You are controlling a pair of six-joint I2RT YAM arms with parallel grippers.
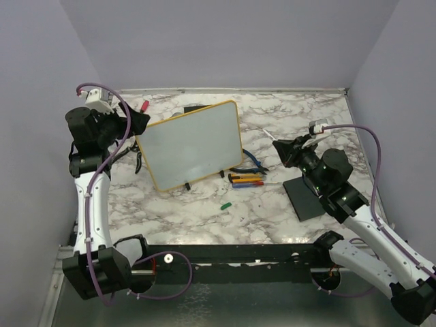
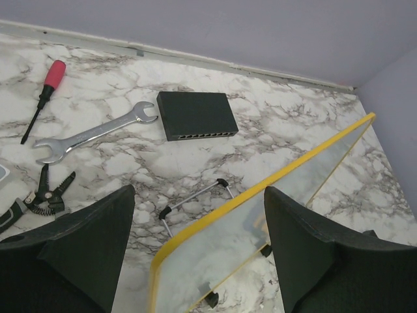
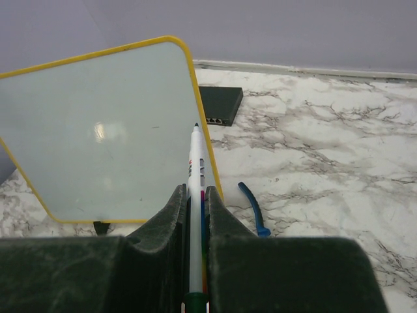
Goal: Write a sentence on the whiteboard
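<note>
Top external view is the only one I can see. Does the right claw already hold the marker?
Observer: Yes. The right claw is shut on a marker, its tip pointing toward the whiteboard.
Operator: Is the cap off?
Observer: Yes, the right wrist view shows a bare dark tip.
Operator: And the left claw?
Observer: The left claw is open, with the board's yellow edge seen between its fingers.

Open left hand point(image 2: 195, 248), whiteboard point(image 2: 260, 215), wrench point(image 2: 91, 134)
</note>
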